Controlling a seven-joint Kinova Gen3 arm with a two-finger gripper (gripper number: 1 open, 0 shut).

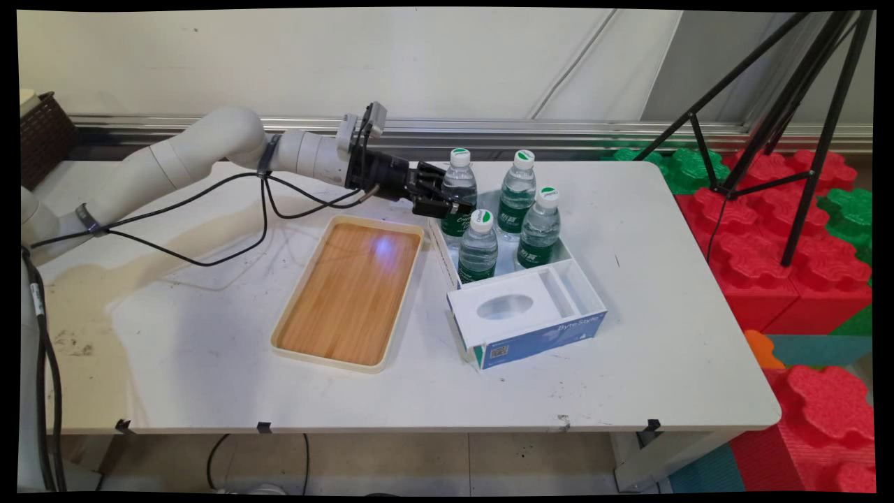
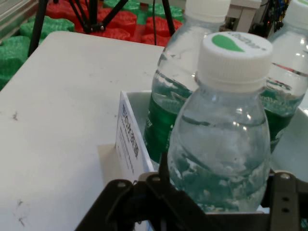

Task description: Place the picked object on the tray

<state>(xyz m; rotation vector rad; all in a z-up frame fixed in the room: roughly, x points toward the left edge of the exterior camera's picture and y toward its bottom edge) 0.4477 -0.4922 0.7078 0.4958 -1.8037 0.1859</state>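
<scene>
Tray [image 1: 348,293]: a wooden tray with a cream rim is seen flat on the table [image 1: 209,363], at the near left of the box; it is shown only in the main view.
Box [image 1: 525,314]: a white and blue open box is set right of the tray. In its near part a white insert with an oval hole is seen; in its far part four bottles are standing.
Box wall [image 2: 129,139]: in the hand view a white wall with printed text is shown just left of the bottles; this print is not readable in the main view.
Gripper [image 1: 441,196]: it is reached in from the left, almost level, at the far left bottle [image 1: 459,192]. In the main view its fingers are seen on both sides of this bottle's body.
Hand view: the bottle [image 2: 222,139] is filling the middle, between the black linkage at the bottom edge. It appears to be held, but the contact of the fingertips is not shown clearly.
Other bottles: three more with white caps and green labels are standing upright near it [image 1: 478,246] [image 1: 517,192] [image 1: 540,227].
Far: a black tripod [image 1: 789,105] and red and green foam blocks [image 1: 768,230] are seen beyond the right edge of the table.
</scene>
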